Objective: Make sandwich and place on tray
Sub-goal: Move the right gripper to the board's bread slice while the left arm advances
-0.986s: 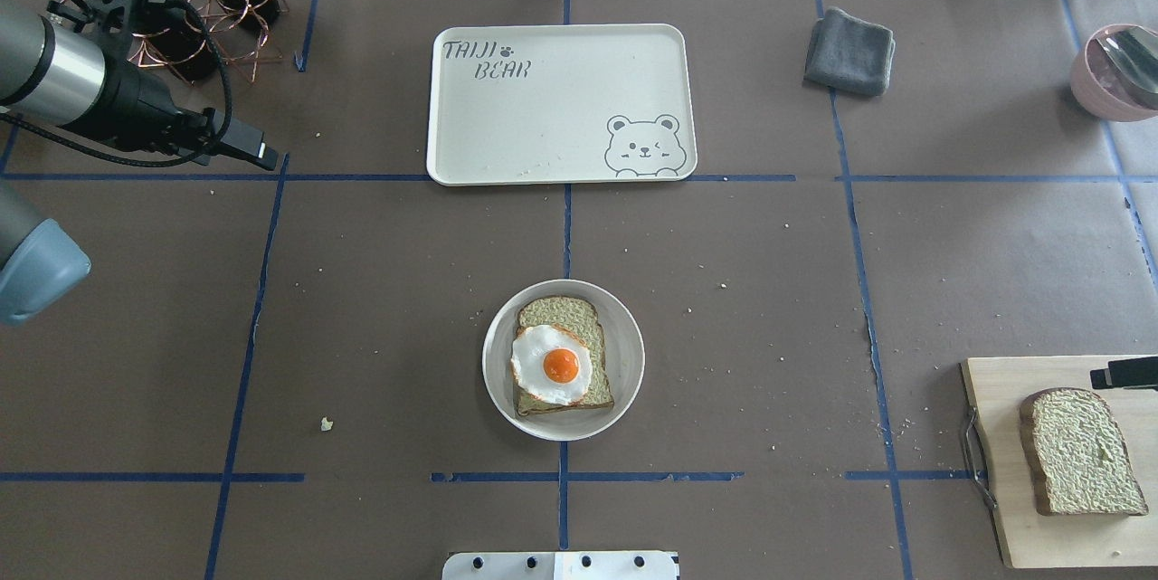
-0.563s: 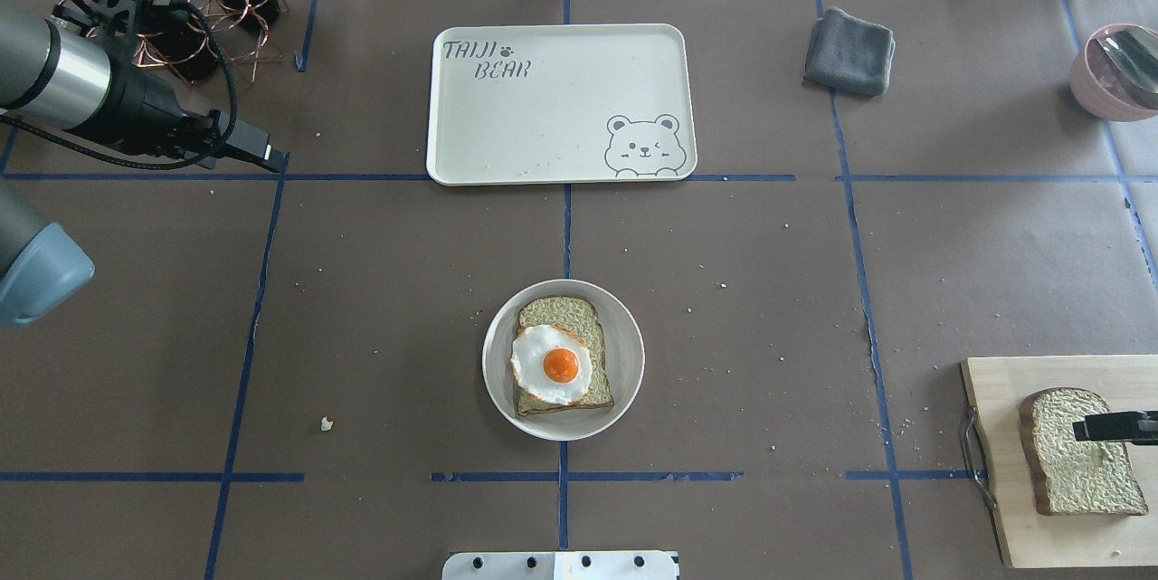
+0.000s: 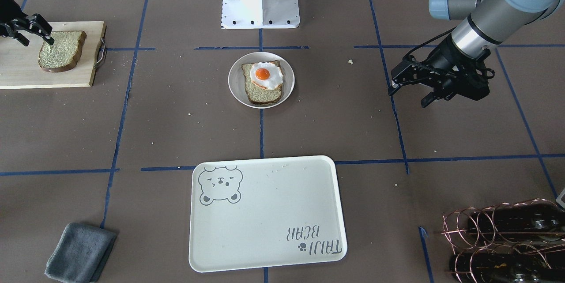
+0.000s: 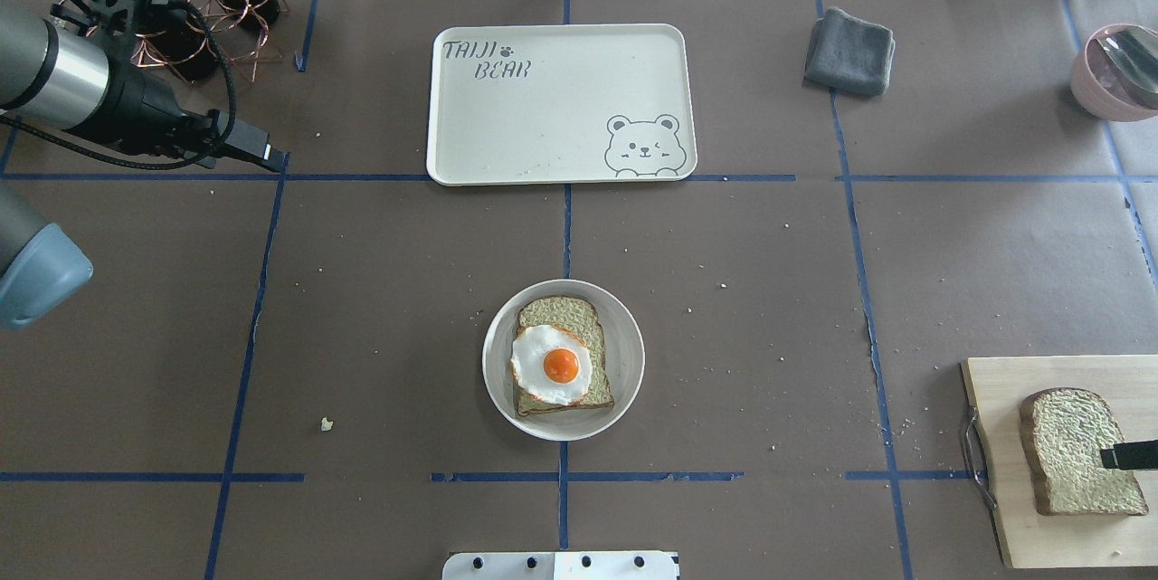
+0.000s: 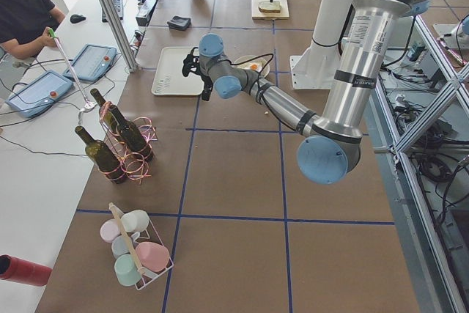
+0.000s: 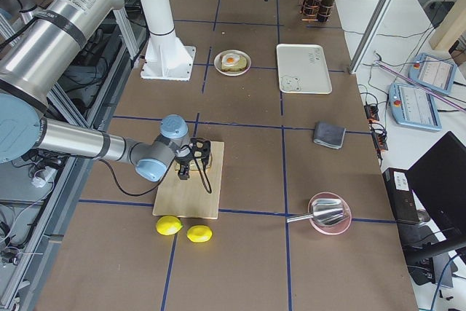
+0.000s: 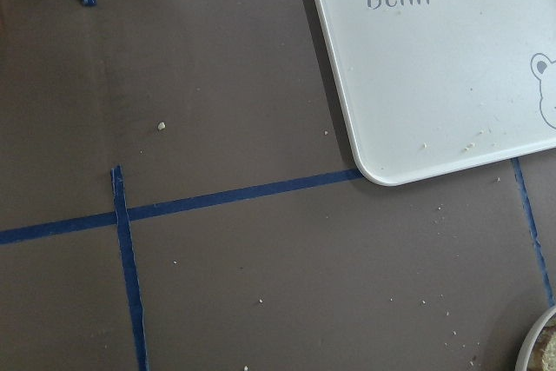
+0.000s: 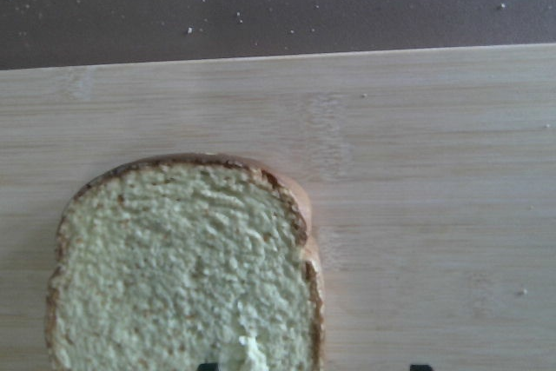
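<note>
Overhead exterior: sandwich [image 4: 579, 385] unfinished, in two places.
Nearest me, fried egg [image 4: 552, 365] tops one slice on the round plate [image 4: 629, 336]. Second slice [image 4: 1067, 431] lies on the cutting board [image 4: 1000, 399], right gripper [image 3: 37, 42] fingers spread across its edge. Left gripper [image 3: 407, 99] hangs wide, holding nothing. Farthest, the TAIJI BEAR tray [image 4: 543, 128].

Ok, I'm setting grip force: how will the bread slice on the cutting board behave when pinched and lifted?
The bread slice looks porous and thick, so probably light and squashy; a hard pinch may dent it. Its rough surface should hardly slip. It lies flat on the cutting board, so it likely won't roll or tip when pushed.
</note>
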Tool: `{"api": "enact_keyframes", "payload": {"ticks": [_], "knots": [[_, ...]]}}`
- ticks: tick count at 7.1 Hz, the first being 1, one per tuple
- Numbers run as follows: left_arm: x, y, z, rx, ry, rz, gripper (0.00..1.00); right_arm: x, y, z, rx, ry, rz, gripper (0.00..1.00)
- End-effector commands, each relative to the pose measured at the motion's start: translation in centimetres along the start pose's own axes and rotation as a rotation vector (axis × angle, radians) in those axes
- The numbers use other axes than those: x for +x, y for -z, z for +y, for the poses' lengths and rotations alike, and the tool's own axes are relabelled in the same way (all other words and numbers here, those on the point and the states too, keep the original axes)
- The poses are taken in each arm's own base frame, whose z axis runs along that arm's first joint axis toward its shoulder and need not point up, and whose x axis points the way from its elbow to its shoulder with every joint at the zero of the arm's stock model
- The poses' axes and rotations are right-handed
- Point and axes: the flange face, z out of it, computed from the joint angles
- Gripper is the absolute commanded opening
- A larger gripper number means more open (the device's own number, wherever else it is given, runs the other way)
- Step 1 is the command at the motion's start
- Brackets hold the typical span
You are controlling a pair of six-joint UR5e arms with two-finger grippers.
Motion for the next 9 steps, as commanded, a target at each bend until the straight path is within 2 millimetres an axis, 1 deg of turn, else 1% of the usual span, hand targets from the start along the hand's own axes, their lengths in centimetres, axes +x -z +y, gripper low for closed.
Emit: {"api": "enact_keyframes", "payload": {"ticks": [1, 2, 3, 5, 8, 9], "knots": [[-0.11, 0.17, 0.04, 0.004, 0.000, 0.000, 1.00, 0.10, -2.25, -0.95, -0.002, -0.001, 0.003, 0.77], [-0.19, 0.15, 0.08, 0.003, 0.001, -0.001, 1.00, 0.10, -2.26, -0.93, -0.004, -0.001, 0.002, 0.69], [-0.22, 0.21, 0.05, 0.004, 0.001, -0.001, 1.00, 0.20, -2.15, -0.83, -0.008, 0.001, -0.001, 0.67], [-0.45, 0.15, 0.18, 0.001, 0.003, -0.003, 1.00, 0.31, -1.56, -0.37, -0.019, 0.009, -0.034, 0.67], [-0.70, -0.02, 0.34, -0.003, 0.006, -0.006, 1.00, 0.13, -1.37, -0.40, -0.016, 0.010, -0.038, 0.69], [-0.70, -0.02, 0.34, -0.003, 0.006, -0.006, 1.00, 0.27, -1.38, -0.35, -0.017, 0.009, -0.036, 0.67]]}}
